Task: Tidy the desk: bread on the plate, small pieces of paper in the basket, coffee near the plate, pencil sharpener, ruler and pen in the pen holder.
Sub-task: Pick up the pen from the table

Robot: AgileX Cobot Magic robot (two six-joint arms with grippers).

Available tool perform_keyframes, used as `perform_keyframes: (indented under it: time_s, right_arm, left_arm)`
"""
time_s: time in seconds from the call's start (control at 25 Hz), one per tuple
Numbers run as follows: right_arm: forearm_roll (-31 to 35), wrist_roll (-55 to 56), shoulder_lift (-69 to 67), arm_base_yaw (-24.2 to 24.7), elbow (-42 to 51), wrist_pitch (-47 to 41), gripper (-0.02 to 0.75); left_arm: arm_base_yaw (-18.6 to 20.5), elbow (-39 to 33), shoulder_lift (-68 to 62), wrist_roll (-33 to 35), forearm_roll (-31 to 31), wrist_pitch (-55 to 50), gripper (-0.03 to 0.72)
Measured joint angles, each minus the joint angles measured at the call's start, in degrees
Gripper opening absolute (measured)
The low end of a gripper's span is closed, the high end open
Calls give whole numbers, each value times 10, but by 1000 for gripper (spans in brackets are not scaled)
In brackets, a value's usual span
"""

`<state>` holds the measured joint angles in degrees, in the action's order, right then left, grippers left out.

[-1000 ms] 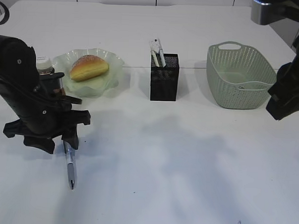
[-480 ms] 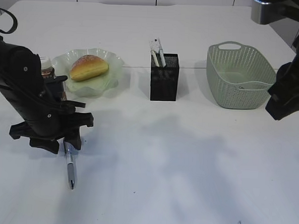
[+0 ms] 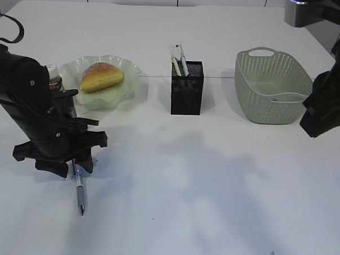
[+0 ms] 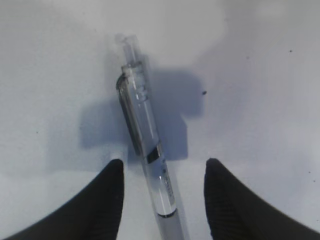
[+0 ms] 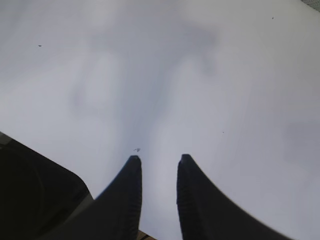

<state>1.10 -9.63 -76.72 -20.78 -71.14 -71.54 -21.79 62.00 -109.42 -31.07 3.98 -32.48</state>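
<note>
My left hand (image 4: 161,197) hangs low over the tabletop (image 3: 213,180) with its 2 fingers (image 4: 107,200) spread apart, 1 on each side of the pen (image 4: 145,140). The pen lies flat on the white surface between them, slightly askew; I cannot tell whether either finger touches it. In the exterior view the same pen (image 3: 79,194) shows below my left hand (image 3: 72,165), its tip pointing toward the near edge.

Done, as far as the views show: the bread (image 3: 101,77) rests on the green plate (image 3: 130,69). The coffee bottle (image 3: 53,80) stands just beside that plate, partly hidden behind my left arm. The pen holder (image 3: 186,95) already carries some upright items; I judge these to be the ruler and perhaps the sharpener, but they are too small to name with certainty. The basket (image 3: 271,93) holds something pale at its bottom, possibly paper; its contents are otherwise hidden by the wall.

Left, by my judgement: only the pen. It has yet to be grasped, lifted and carried to the pen holder, which stands well apart, to the right of the plate.

My right hand (image 5: 157,192) is raised near the basket, its fingers parted by a narrow gap and holding nothing. No loose paper is visible on the tabletop.
</note>
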Motion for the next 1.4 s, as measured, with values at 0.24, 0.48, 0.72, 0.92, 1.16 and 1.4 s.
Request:
perform_keyframes:
  time_s: [0.24,0.48,0.72,0.92,1.16,1.4]
  right_arm:
    - [0,0,0,0,0,0,213]
    - [1,0,0,0,0,0,213]
    - [1,0,1,0,0,0,213]
    - [1,0,1,0,0,0,213]
    - [1,0,1,0,0,0,213]
    - [1,-1,1,0,0,0,213]
  left_arm:
    - [0,0,-4,0,0,1,381]
    - [0,2,-25,0,0,-3,382]
    - [0,3,-26,0,0,-9,382]
    - [0,6,-27,0,-2,-21,379]
    - [0,6,-27,0,-7,-40,267]
    - [0,6,-28,6,-9,-51,160]
